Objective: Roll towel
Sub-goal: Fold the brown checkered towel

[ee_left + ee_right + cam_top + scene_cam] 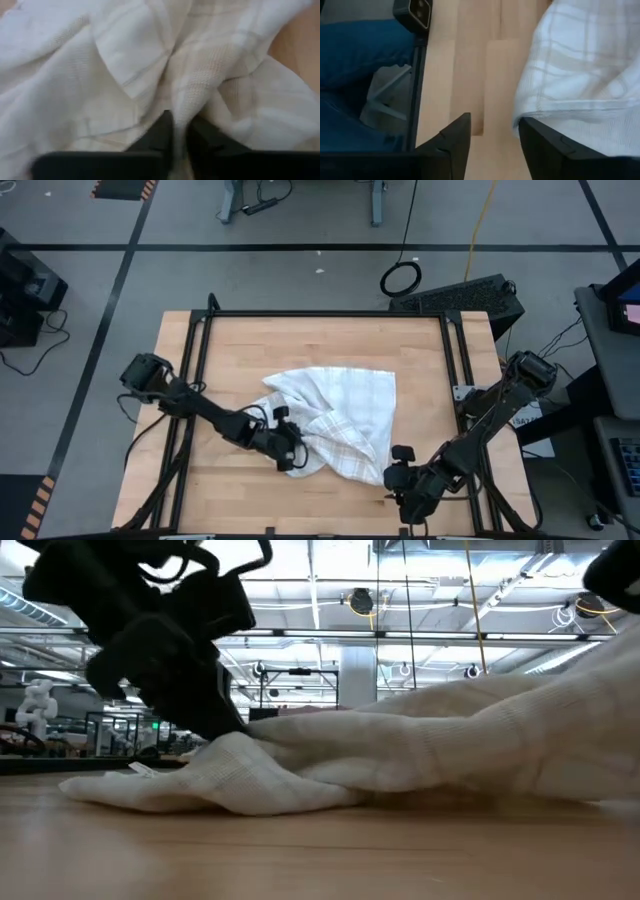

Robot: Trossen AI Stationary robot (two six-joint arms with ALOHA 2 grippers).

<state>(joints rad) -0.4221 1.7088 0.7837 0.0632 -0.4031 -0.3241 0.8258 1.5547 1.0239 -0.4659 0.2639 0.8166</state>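
Towel (pixel 335 420) lies crumpled mid-table (pixel 240 345), bunched and folded over itself, faint grid showing on the near folds. It reaches toward the near edge on the right side.

Left gripper (pixel 288 452) at the towel's near-left corner, low on the table. In the left wrist view its 2 fingers (pixel 160 135) stand narrow, with a ridge of cloth (pixel 200 90) pinched between them. Low view shows the same arm (pixel 165 650) coming down onto a flattened fold (pixel 230 775) that rests on the wood.

Right gripper (pixel 402 477) near the table's near-right edge, just beside the towel's near-right hem. In the right wrist view its 2 fingers (pixel 455 145) are parted, bare wood between them; the hem (pixel 570 112) sits beside one finger, but I cannot tell if it touches. Nothing held.

Beyond the table edge in the right wrist view: blue fabric (pixel 360 60), blurred.
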